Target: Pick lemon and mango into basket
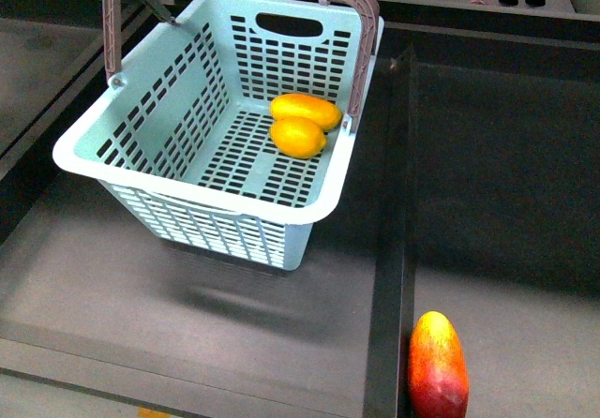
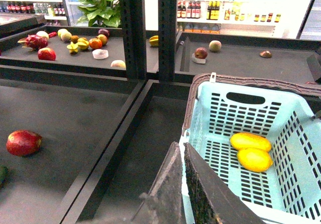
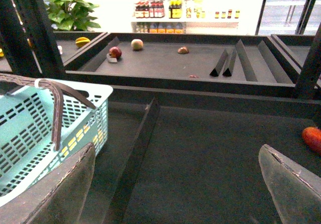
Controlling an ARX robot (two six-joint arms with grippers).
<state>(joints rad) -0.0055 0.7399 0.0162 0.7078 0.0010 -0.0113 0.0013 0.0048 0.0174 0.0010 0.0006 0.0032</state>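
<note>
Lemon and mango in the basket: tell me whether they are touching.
Touching. In the front view the lemon lies against the mango with no gap between them on the basket floor.

A yellow-orange mango [image 1: 307,109] and shorter lemon [image 1: 298,137] lie touching inside the pale turquoise slotted basket [image 1: 187,188].

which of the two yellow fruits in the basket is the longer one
The mango, lying closer to the basket's far wall with the oval hand cut-out. It is elongated, while the lemon touching it on the near side is shorter and rounder.
</note>
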